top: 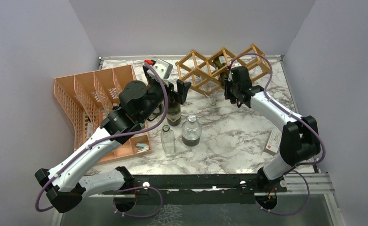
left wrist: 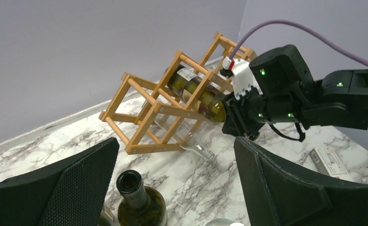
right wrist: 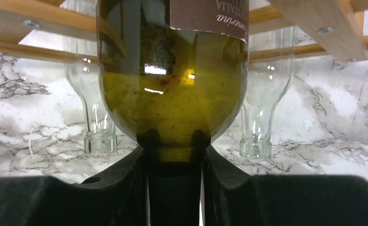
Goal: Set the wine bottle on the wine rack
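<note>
The wooden wine rack stands tilted at the back of the marble table. A dark green wine bottle lies in its middle cell, neck toward the arms. My right gripper is shut on that neck, right under the bottle's shoulder, and also shows in the top view. A second dark green bottle stands upright mid-table. My left gripper hangs open above it, with its open mouth near the left finger.
Clear glass bottle necks stick out of the rack's lower cells on both sides. Two clear bottles stand near the front. An orange mesh organizer fills the left side. A small box lies at the right.
</note>
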Robot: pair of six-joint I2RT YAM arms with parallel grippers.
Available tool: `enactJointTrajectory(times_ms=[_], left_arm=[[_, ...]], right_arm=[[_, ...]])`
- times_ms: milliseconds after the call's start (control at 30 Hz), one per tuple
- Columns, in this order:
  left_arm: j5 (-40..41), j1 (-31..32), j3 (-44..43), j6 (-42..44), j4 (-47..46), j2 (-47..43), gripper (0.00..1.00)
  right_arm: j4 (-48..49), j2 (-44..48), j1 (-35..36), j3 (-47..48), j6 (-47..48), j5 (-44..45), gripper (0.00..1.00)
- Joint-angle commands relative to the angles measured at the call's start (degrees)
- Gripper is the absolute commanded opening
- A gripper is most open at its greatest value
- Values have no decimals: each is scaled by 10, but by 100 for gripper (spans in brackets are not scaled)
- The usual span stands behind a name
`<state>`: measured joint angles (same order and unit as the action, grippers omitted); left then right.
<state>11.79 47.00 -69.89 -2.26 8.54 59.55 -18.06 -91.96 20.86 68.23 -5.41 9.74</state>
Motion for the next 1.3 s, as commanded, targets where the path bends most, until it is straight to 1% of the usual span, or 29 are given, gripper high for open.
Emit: enactJointTrajectory(times_ms=[0, 33, 100, 333, 667, 867, 933, 1000, 1100, 1200, 1267], left_arm=[[-14, 1, -16, 6, 12, 2, 99], [-14, 2, -16, 6, 11, 2, 99], [-13, 1, -17, 6, 13, 4, 99], [-10, 2, -23, 6, 21, 6, 99], [-6, 2, -19, 6, 23, 4, 99], [6, 1, -15, 6, 23, 0, 99], [10, 2, -14, 6, 23, -3, 99], [14, 1, -11, 5, 19, -5, 99], [20, 1, -2, 1, 10, -9, 99], [29, 1, 4, 0, 3, -13, 99], [39, 2, 7, 1, 0, -16, 99]], right_arm=[[52, -11, -1, 49, 14, 21, 34], [54, -12, -2, 51, 14, 23, 39], [61, -14, -1, 54, 14, 23, 45], [66, -19, -1, 71, 12, 26, 52], [70, 12, -2, 56, 2, 28, 53], [11, 56, -1, 72, -20, 24, 55], [-10, 83, -1, 70, -32, 0, 56], [-30, 110, -1, 61, -41, -49, 59], [-61, 147, -1, 49, -43, -141, 60], [-65, 184, 1, 24, -31, -265, 60], [-57, 206, 8, 3, -27, -316, 60]])
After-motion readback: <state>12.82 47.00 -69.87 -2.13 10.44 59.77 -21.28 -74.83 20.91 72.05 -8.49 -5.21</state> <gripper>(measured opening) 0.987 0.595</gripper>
